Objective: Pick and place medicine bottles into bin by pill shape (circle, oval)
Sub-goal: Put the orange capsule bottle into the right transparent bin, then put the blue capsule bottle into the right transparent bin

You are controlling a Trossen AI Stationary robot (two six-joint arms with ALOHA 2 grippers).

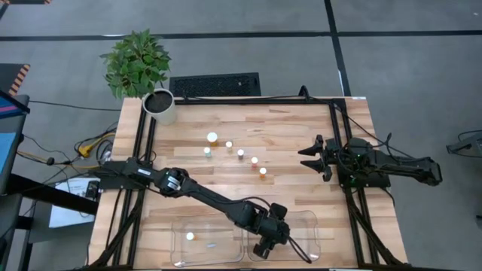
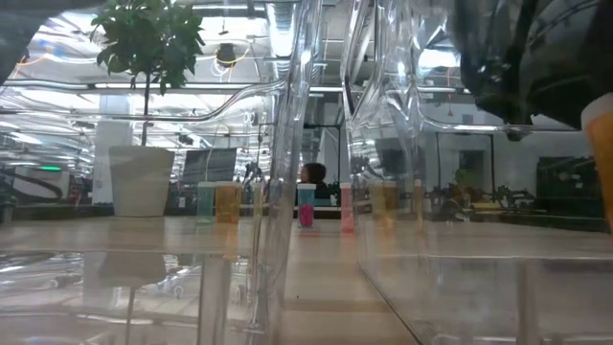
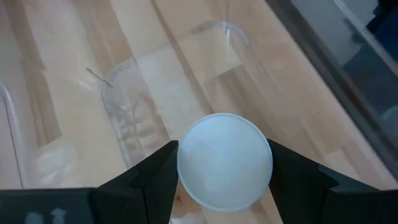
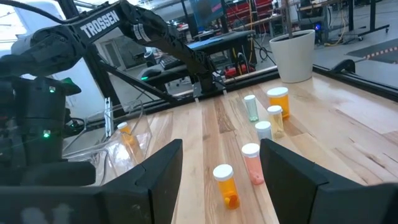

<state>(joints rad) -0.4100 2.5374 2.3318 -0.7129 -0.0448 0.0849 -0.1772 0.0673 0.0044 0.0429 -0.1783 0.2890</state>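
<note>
The medicine bottle (image 3: pixel 224 158) now in transit sits between the two fingers of the left pincer (image 3: pixel 222 177), which is clamped on it. We see its round white cap face-on in the left wrist view, so its long axis is tilted from upright, in line with the slanting pincer. In the high view, the left pincer (image 1: pixel 265 239) hangs over the right-hand clear bin (image 1: pixel 305 226) at the near edge of the bench (image 1: pixel 301 135); we judge that the coming move is a straight descent or release into that bin. One bottle (image 1: pixel 190 235) already lies in the left-hand clear bin (image 1: pixel 184 252).

Six bottles stand in a loose diagonal row (image 1: pixel 234 153) near the bench centre, well apart from both pincers. The right pincer (image 1: pixel 311 156) waits toward the right edge with its fingers apart and empty; it is the nearer arm to that row.

The right wrist view shows the body colours of the standing bottles, amber, greenish and pink, which the high view reduces to caps. The held bottle itself is hidden from above by the arm.

A white plant pot (image 1: pixel 160 106) stands at the far left corner.
</note>
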